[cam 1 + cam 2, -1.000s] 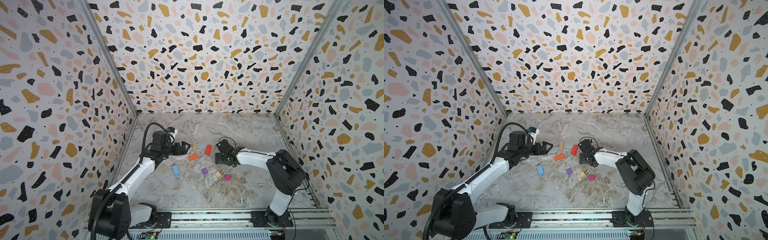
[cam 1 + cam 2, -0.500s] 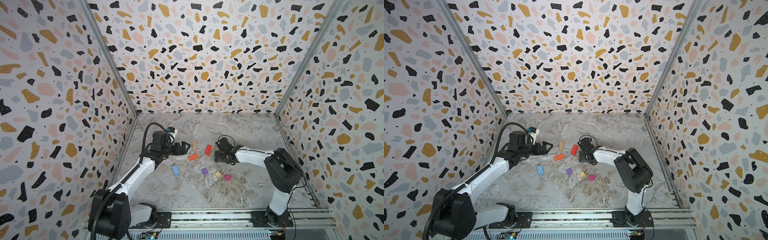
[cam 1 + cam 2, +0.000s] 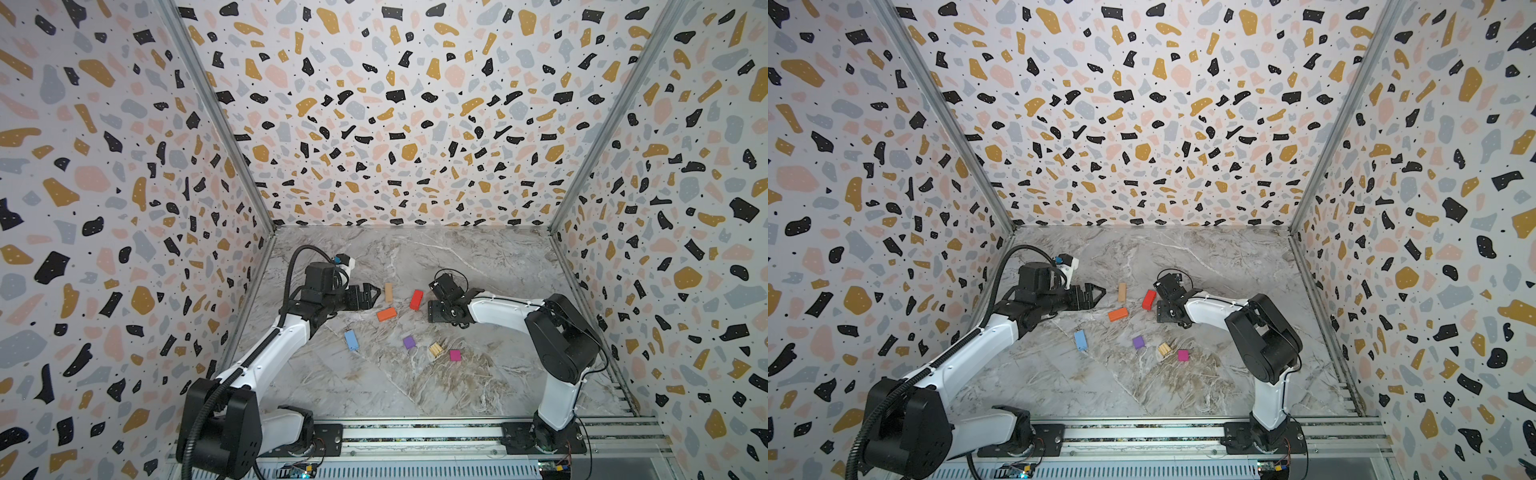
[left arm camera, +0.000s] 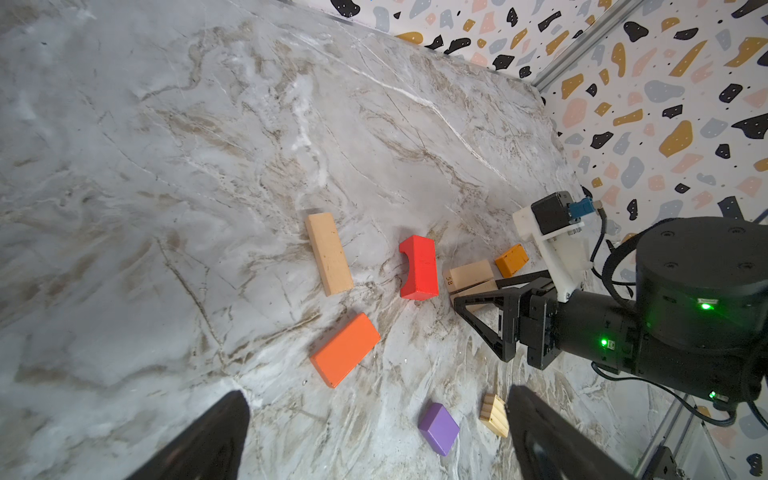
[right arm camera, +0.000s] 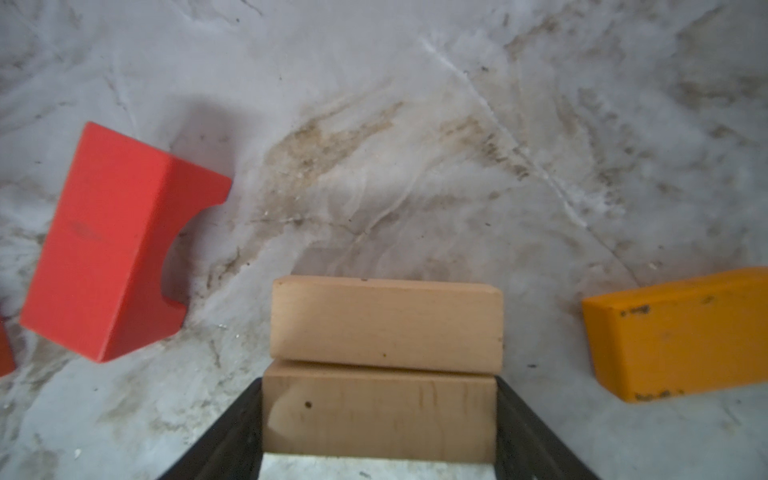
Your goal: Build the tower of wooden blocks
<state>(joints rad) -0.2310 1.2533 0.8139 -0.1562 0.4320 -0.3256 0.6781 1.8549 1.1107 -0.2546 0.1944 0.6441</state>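
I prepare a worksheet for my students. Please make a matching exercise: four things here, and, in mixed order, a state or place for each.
1. red block
2. purple cube
3. left gripper
4. right gripper

a. closed on a tan block
b. open, holding nothing
c. curved notch in one side
d. beside the ridged tan cube

Pairs: 1-c, 2-d, 3-b, 4-a

Wood blocks (image 3: 386, 314) scattered loose; one tan block (image 5: 378, 415) against another.

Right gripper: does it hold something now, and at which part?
The right gripper grips a tan block by its two short ends, one finger on each. A second tan block lies against it, not held.
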